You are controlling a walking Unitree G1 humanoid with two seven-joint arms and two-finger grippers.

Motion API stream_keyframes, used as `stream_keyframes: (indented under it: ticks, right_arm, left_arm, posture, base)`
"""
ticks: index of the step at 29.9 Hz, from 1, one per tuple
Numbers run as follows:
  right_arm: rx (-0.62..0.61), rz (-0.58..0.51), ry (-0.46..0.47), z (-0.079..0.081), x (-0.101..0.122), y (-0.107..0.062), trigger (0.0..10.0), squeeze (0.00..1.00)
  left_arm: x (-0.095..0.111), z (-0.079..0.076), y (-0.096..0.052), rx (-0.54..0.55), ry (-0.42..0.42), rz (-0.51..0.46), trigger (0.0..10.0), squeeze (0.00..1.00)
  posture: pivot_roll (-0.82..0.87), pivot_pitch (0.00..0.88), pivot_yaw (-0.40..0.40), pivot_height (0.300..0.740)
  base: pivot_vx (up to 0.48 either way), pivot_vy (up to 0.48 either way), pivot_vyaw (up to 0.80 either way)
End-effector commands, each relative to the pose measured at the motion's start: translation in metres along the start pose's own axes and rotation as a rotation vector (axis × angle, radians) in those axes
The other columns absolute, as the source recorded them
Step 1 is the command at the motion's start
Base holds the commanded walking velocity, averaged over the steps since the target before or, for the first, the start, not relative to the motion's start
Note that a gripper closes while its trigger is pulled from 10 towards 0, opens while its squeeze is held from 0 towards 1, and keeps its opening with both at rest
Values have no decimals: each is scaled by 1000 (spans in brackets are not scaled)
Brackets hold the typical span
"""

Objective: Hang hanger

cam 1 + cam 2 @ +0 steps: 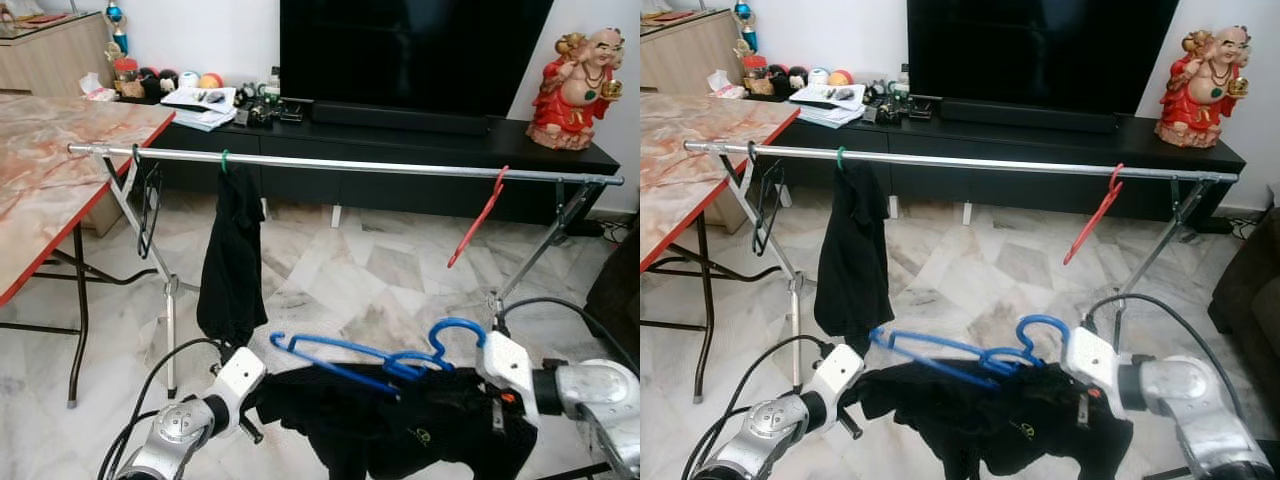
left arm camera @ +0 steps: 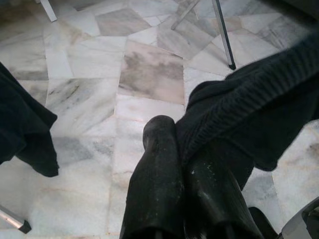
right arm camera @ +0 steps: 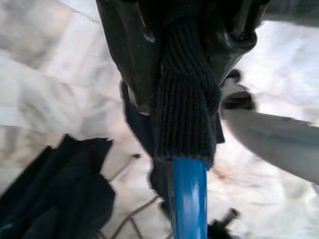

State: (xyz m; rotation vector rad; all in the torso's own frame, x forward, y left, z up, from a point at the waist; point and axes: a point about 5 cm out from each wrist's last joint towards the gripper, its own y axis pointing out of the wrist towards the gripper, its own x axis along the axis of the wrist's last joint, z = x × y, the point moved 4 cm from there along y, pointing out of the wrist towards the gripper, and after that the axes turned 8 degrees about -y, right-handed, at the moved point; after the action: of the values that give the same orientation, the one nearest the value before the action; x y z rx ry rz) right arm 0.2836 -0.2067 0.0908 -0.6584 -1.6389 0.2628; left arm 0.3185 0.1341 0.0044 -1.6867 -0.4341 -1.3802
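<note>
I have a blue hanger (image 1: 350, 358) only partly in a black knitted garment (image 1: 400, 425) stretched between my two arms, low and near, in front of the metal rail (image 1: 350, 164). My right gripper (image 3: 184, 94) has its fingers shut on the ribbed cloth where it wraps the blue hanger's bar, so cloth and hanger move together. My left gripper (image 2: 184, 169) has its fingers closed together with a fold of the same garment pinched beside them, which keeps the cloth from sagging off. The hanger's hook curls up near the right gripper, free to go over the rail. The rail is thin, shiny tube on crossed legs; a black shirt (image 1: 230, 260) on a green hook hangs left of middle, a bare red hanger (image 1: 478, 222) at right. The gap between looks like the spot to aim for.
</note>
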Motion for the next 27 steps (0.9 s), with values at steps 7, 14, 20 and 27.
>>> stream_keyframes:
  ticks: [7,14,20,27]
  right_arm:
    - [-12,305,-95,-6,-35,-23,0,0]
    - [-88,456,-174,-19,-48,-24,0,0]
    - [-151,501,-245,-26,-52,-11,0,0]
    - [-137,498,-260,-17,-57,11,0,0]
  left_arm:
    - [-8,7,-5,15,19,47,0,0]
    - [-8,7,-6,12,23,52,0,0]
    - [-8,7,-7,-16,49,65,0,0]
    - [7,8,-12,-71,60,41,0,0]
  posture:
    - [105,45,-26,740]
    - [109,44,-23,740]
    - [109,43,-25,740]
    - [122,42,-30,740]
  base:
    - [0,0,0]
    - [0,0,0]
    - [0,0,0]
    - [0,0,0]
